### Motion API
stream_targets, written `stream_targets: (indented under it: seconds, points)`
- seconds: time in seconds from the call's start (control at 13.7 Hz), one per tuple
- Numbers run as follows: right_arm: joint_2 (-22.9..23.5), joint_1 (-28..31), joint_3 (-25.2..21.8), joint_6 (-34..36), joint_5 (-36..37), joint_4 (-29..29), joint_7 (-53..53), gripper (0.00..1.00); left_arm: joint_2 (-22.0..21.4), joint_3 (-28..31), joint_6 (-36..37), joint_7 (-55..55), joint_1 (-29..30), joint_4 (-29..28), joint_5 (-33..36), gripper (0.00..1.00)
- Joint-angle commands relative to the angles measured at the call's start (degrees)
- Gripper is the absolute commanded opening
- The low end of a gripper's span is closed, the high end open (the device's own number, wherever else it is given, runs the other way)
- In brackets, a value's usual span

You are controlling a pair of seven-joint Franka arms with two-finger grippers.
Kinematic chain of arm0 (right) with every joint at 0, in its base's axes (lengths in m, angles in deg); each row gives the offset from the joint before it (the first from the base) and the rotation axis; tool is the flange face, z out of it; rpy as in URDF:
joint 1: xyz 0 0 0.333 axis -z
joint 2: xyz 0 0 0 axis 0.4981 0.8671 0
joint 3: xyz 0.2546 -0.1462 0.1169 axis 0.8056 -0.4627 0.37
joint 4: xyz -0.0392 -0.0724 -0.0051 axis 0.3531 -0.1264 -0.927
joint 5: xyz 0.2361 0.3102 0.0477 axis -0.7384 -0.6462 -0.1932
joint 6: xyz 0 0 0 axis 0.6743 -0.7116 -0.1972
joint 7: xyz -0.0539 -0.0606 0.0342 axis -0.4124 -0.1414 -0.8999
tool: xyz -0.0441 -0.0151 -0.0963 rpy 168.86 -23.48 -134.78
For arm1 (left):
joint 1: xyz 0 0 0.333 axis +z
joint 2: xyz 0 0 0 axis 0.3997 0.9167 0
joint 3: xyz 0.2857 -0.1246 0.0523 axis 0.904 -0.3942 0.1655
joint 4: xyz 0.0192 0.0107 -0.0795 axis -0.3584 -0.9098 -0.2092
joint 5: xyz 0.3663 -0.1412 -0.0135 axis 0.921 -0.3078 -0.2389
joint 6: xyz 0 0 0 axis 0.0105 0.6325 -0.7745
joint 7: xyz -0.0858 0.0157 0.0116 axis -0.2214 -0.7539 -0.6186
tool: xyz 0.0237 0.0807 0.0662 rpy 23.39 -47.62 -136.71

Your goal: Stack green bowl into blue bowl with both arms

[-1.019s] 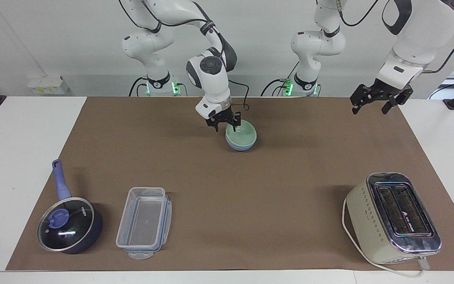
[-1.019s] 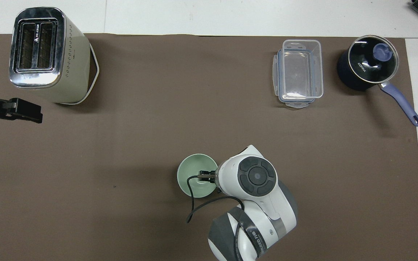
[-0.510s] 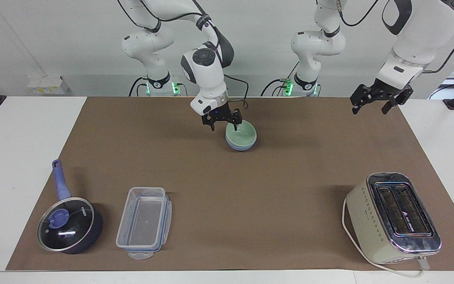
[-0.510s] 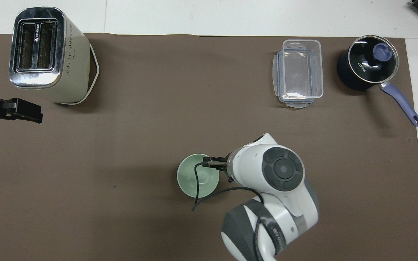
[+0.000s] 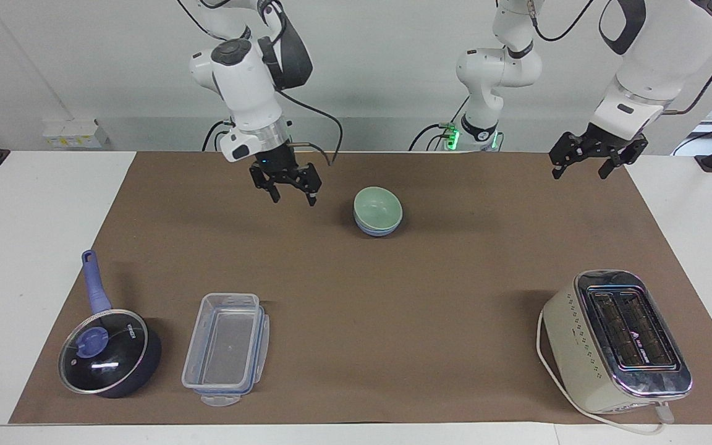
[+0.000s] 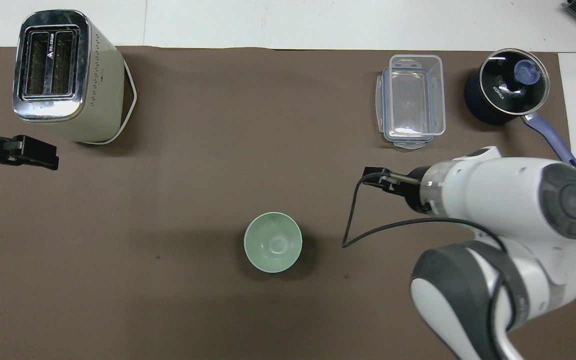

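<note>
The right gripper (image 5: 286,185) has lifted off the bowls and swung toward the right arm's edge of the surface (image 5: 393,321), jaws spread and empty. The green bowl (image 5: 378,206) sits nested in the blue bowl (image 5: 376,231) mid-surface. The left gripper (image 5: 597,162) waits over the left arm's edge of the surface, jaws open, empty.

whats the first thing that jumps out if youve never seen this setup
The green bowl nested in the blue bowl on the brown mat, nearer the robots than anything else. The right claw hangs open in the air beside them, toward the right arm's end, while the left claw waits open above the mat's edge at the left arm's end.
</note>
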Motion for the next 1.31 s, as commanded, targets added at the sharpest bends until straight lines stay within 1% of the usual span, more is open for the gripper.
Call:
stream_targets:
  seconds: [0.0,0.15,0.36,0.58,0.66,0.8,0.87,1.02,1.09,1.24]
  points:
    - [0.8,7.6,0.8,4.8,0.8,-6.1,-5.7,1.0,0.4,-0.4,1.3,-0.4,0.6,1.1,0.7,1.0]
    - [0.9,11.2,0.8,6.0,0.9,-9.0,-8.8,1.0,0.4,-0.4,1.3,-0.4,0.6,1.1,0.8,1.0]
    - [1.0,15.0,0.8,13.3,3.0,-14.4,-12.7,1.0,0.4,-0.4,1.3,-0.4,0.6,1.1,0.7,1.0]
    - [0.5,16.4,0.2,15.0,5.9,-15.5,-13.5,1.0,0.4,-0.4,1.3,-0.4,0.6,1.1,0.7,1.0]
    - [0.2,16.6,-0.5,16.7,6.7,-16.3,-14.8,1.0,0.4,-0.4,1.3,-0.4,0.6,1.1,0.7,1.0]
    - [0.9,16.9,-0.8,24.8,7.4,-23.0,-16.3,1.0,0.4,-0.4,1.3,-0.4,0.6,1.1,0.7,1.0]
    - [1.1,17.0,-0.7,27.6,8.1,-25.5,-16.4,1.0,0.4,-0.4,1.3,-0.4,0.6,1.1,0.7,1.0]
    - [1.2,17.0,-0.7,31.8,10.5,-28.2,-17.6,1.0,0.4,-0.4,1.3,-0.4,0.6,1.1,0.7,1.0]
    - [1.3,17.0,-0.7,33.8,10.5,-29.5,-18.9,1.0,0.4,-0.4,1.3,-0.4,0.6,1.1,0.8,1.0]
    - [1.3,17.0,-0.7,36.8,10.5,-30.0,-19.2,1.0,0.4,-0.4,1.3,-0.4,0.6,1.1,0.7,1.0]
